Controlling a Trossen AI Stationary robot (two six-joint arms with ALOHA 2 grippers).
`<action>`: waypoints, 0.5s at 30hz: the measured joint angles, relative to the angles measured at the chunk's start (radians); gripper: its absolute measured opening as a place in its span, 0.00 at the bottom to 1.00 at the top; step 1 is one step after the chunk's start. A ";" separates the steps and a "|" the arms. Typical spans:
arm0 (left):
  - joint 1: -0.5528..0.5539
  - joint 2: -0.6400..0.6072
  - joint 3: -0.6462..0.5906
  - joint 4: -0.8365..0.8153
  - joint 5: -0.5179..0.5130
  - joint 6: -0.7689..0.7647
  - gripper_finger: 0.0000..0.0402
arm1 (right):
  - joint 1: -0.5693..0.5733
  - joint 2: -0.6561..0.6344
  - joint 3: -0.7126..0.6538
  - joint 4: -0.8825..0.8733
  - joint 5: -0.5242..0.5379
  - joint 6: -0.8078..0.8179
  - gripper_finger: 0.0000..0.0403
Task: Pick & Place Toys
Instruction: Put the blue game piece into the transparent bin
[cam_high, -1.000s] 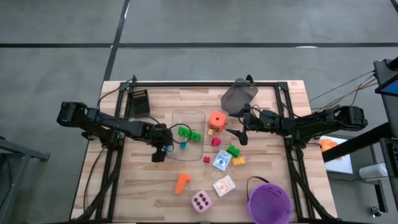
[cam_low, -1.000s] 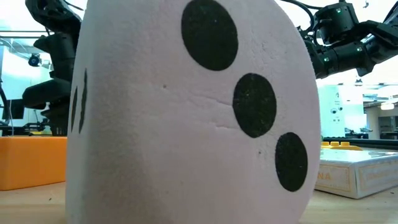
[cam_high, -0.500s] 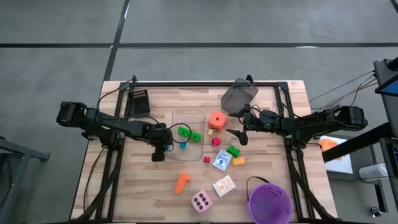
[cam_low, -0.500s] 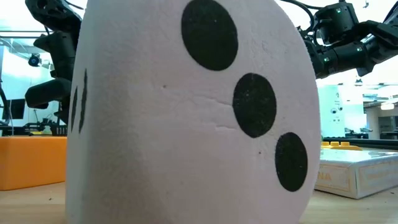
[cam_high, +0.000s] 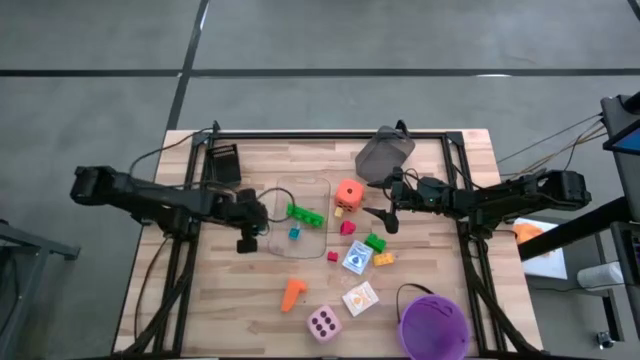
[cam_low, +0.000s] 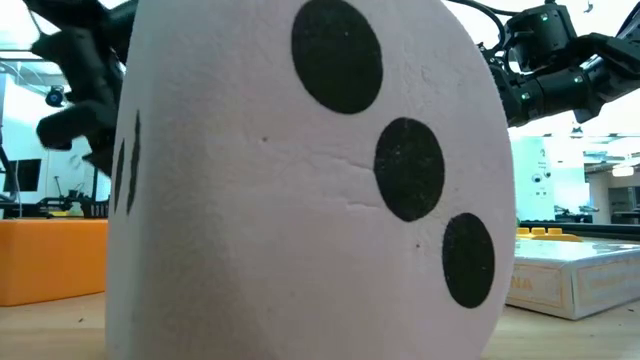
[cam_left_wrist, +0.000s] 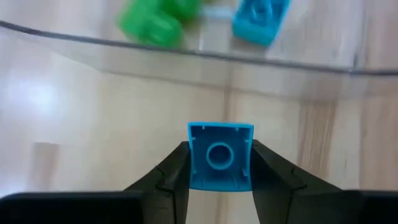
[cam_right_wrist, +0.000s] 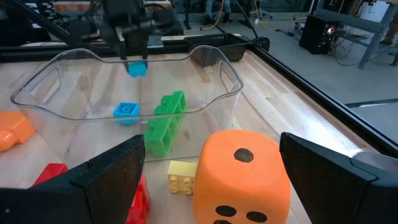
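Note:
My left gripper (cam_high: 250, 236) hangs over the left rim of the clear tray (cam_high: 322, 190), shut on a small teal brick (cam_left_wrist: 220, 155). That brick also shows in the right wrist view as the teal brick (cam_right_wrist: 137, 68). In the tray lie green bricks (cam_high: 305, 214) and another teal brick (cam_high: 294, 234). My right gripper (cam_high: 384, 218) waits open, right of the orange die (cam_high: 348, 192). Red bricks (cam_high: 347, 228), a green brick (cam_high: 375, 241), a yellow brick (cam_high: 384, 259), two cards (cam_high: 357, 258), an orange peg (cam_high: 292, 292) and a pink die (cam_high: 323, 323) lie on the table. My left gripper pinches the teal brick by two opposite side walls (cam_left_wrist: 193, 158) between its two fingers (cam_left_wrist: 171, 180). The brick's hollow underside faces the wrist camera. The fingers slant down from the table's left side. The brick hangs lifted clear of the table and the tray.
A purple bucket (cam_high: 433, 325) stands at the near right corner and a grey bin (cam_high: 383, 155) at the far edge. A black holder (cam_high: 223, 165) lies far left. The pink die (cam_low: 300, 180) blocks most of the low view.
My left gripper has taken up the teal brick from the tray's left end. It has risen and drawn back toward the table's left edge, carrying the brick clear over the tray's rim. The other bricks in the tray have stayed where they were.

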 joint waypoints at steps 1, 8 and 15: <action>0.000 -0.042 -0.008 0.009 -0.013 -0.010 0.31 | 0.000 0.000 0.000 0.000 0.000 0.000 0.91; 0.000 -0.317 -0.063 0.075 -0.096 -0.046 0.31 | 0.000 0.003 -0.001 0.000 0.000 0.000 0.91; 0.000 -0.357 -0.108 0.371 -0.023 -0.019 0.31 | 0.000 0.003 -0.001 0.016 0.000 0.000 0.91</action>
